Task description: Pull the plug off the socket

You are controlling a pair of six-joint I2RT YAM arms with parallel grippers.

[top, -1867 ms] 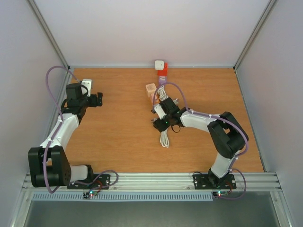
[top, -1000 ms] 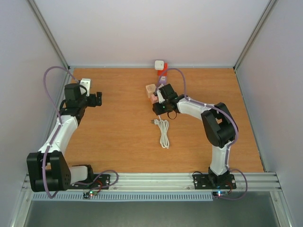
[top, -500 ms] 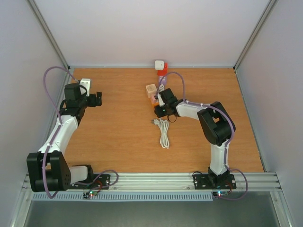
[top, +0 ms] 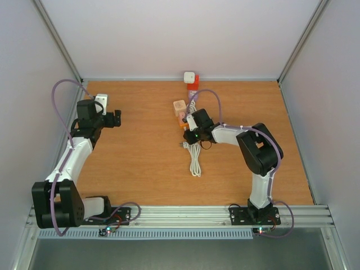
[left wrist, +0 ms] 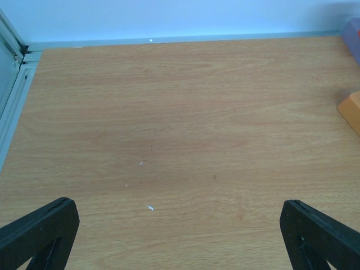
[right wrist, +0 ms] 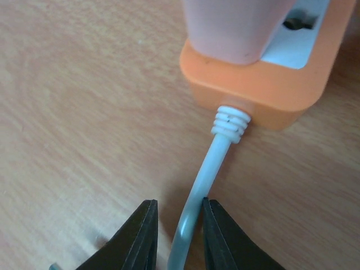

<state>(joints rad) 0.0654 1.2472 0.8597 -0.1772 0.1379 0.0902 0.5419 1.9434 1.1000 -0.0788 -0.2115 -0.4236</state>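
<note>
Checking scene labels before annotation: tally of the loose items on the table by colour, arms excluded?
Orange: 1, socket block
Pink: 1, plug
White: 2, cable and box at the back wall
Red: 1, red block
Purple: 1, purple block
Total: 6
</note>
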